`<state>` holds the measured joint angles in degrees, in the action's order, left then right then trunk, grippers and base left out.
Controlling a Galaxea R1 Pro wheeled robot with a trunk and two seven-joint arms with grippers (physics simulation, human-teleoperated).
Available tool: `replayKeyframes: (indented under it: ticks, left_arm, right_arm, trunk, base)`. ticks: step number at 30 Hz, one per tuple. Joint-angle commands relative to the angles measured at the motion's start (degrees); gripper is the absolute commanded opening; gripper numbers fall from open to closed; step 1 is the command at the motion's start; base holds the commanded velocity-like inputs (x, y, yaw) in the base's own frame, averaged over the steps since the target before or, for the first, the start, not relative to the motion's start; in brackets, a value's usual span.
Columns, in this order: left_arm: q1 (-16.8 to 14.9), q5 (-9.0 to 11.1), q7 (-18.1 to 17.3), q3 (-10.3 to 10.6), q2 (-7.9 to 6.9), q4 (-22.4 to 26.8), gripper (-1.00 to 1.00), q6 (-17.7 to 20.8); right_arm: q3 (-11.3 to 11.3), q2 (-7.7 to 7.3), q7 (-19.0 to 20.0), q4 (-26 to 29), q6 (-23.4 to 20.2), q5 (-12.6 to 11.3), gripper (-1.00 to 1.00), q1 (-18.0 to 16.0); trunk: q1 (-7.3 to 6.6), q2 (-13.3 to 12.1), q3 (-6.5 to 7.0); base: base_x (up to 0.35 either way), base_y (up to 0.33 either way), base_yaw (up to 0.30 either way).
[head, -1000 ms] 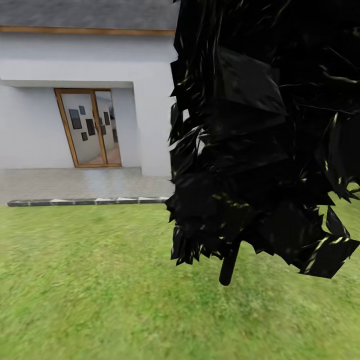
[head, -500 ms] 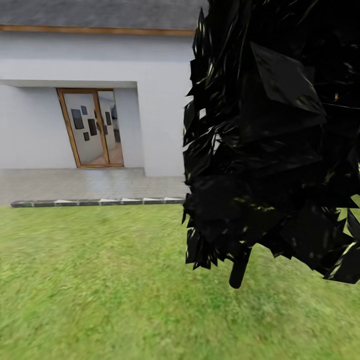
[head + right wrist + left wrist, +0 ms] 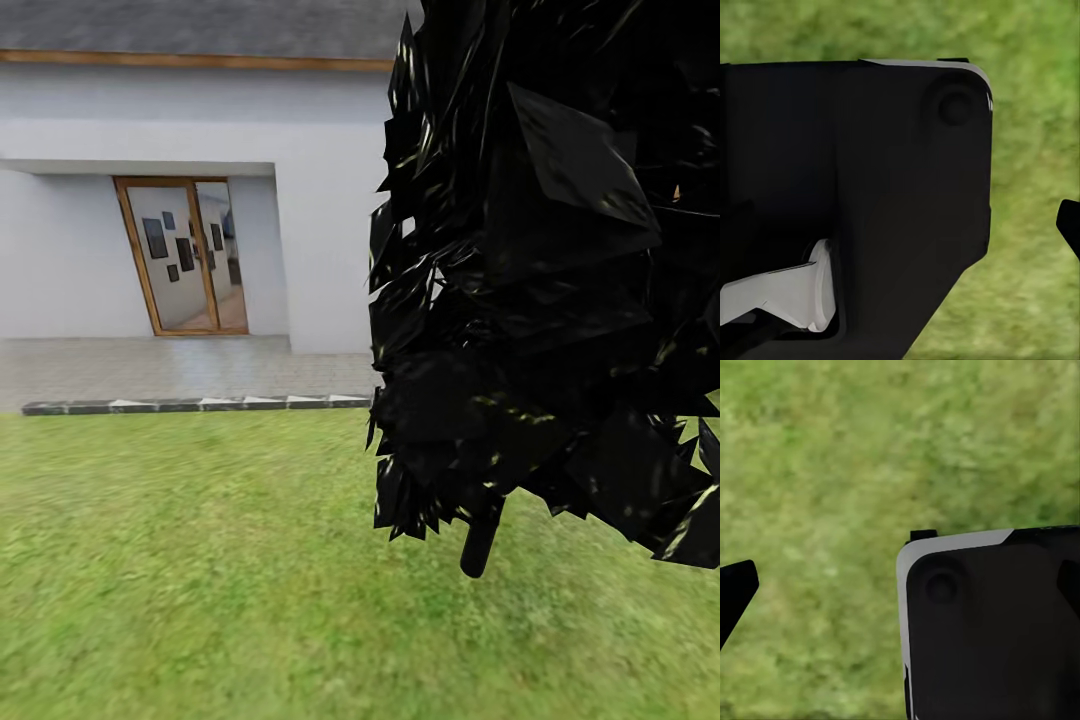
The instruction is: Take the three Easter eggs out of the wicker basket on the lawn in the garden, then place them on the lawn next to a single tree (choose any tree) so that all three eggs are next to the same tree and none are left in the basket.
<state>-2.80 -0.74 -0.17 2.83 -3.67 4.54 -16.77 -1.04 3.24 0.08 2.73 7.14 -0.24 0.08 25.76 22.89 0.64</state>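
The lawn (image 3: 190,560) spreads wide and green across the lower half of the head view. The Easter eggs and the wicker basket are out of view. In the left wrist view my left gripper (image 3: 900,585) hangs over grass (image 3: 832,457), open, its black fingertips (image 3: 735,589) far apart and nothing between them. In the right wrist view my right gripper (image 3: 900,217) also stands open and holds nothing, with one fingertip (image 3: 1069,225) over grass (image 3: 1035,90). A black, white-edged part of my own body (image 3: 997,630) lies under both grippers.
A dark cone-shaped tree (image 3: 550,280) on a thin stem (image 3: 480,545) stands close at the right. Beyond the lawn come a dark stone kerb (image 3: 190,405), grey paving (image 3: 150,370) and the white house (image 3: 300,130) with a wood-framed glass door (image 3: 185,255).
The camera turned a little to the left over the first half second, so the dark tree and the house slid right in the picture. Since then the view has held still.
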Motion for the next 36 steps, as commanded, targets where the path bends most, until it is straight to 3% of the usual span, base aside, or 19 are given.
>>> replayKeyframes:
  ticks: [1, 36]
  left_arm:
    - [-0.02, -0.07, -0.01, 0.25, -0.02, -0.05, 1.0, -0.19]
    - [-0.02, -0.07, -0.01, 0.25, -0.02, -0.05, 1.0, -0.19]
  right_arm:
    - [-0.11, 0.01, 0.01, -0.01, 0.16, -0.03, 1.0, 0.01]
    - [-0.11, 0.01, 0.01, -0.09, 0.16, -0.03, 1.0, 0.01]
  trunk:
    - [0.02, 0.03, -0.01]
    - [0.02, 0.03, -0.01]
  base:
    - [0.001, 0.002, 0.0]
    - [0.014, 0.067, 0.0]
